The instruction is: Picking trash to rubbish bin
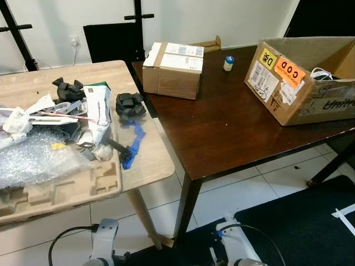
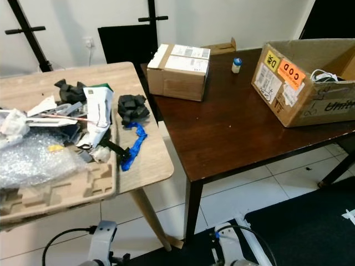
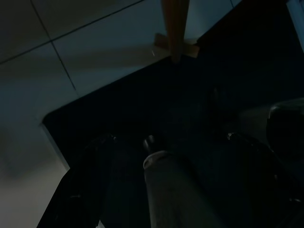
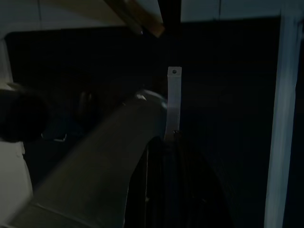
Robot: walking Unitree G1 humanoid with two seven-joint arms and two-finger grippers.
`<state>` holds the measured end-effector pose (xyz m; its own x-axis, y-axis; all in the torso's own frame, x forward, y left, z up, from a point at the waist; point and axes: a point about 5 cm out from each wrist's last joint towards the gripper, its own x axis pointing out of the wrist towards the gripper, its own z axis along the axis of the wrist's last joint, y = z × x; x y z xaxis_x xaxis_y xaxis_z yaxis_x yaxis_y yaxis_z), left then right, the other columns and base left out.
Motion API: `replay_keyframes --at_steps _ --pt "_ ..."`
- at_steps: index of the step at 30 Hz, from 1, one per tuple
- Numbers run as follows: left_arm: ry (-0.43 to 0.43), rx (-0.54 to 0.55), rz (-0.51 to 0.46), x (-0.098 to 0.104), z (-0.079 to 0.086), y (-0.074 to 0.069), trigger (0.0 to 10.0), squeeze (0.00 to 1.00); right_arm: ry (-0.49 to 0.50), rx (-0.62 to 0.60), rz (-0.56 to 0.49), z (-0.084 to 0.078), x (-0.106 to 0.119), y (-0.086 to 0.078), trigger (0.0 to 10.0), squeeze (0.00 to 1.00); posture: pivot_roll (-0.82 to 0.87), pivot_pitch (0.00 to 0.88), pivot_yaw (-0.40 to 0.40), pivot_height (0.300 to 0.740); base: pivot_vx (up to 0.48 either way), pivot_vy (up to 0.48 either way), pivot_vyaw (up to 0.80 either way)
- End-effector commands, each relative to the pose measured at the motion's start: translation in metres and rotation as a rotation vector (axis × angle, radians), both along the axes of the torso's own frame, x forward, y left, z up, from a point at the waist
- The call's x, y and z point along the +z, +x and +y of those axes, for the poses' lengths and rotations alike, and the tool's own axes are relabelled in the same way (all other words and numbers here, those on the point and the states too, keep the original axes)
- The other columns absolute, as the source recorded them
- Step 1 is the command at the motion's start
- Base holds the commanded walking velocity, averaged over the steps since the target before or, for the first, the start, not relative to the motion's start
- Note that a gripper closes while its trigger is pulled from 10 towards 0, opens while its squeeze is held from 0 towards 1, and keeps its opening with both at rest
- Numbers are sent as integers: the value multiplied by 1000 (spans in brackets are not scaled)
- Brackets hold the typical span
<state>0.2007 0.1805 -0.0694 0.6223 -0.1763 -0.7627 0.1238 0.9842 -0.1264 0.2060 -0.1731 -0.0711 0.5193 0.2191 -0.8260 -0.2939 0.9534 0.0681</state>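
both arms point(image 1: 102, 244) hang idle; fingers too dark to judge.

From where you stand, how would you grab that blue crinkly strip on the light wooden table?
Probably from above, pinching the blue strip across its narrow middle. It lies flat and long near the light wooden table's right edge, its upper end by the black foam lump, so a top-down pinch across the width seems easiest. Either end effector would have to come up first.

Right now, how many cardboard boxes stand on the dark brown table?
2. A closed box stands at the table's far left corner, beside the light wooden table. A larger open box with an orange COD sticker stands at the right edge. A flap behind the closed box may belong to another.
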Motion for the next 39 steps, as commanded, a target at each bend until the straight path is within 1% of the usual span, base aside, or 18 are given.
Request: replay_keyframes --at_steps 1,5,10,28,39 --pt "-11 31 14 -2 -1 -3 10000 4 2 1 -7 -1 0 0 10000 0 -30 114 2 740 0 -326 0" --pt "-15 43 11 -2 0 -1 10000 8 28 10 -46 2 4 5 10000 0 -31 114 4 740 0 -329 0" --pt "-17 47 9 -1 0 0 10000 4 42 10 -68 3 5 7 10000 0 -31 115 4 740 0 -331 0" --pt "-20 51 8 -1 0 1 10000 4 28 70 -72 5 6 8 10000 0 -30 118 2 740 0 -331 0" --pt "-20 49 8 -1 0 1 10000 4 28 81 -73 7 6 8 10000 0 -31 120 2 740 0 -332 690"
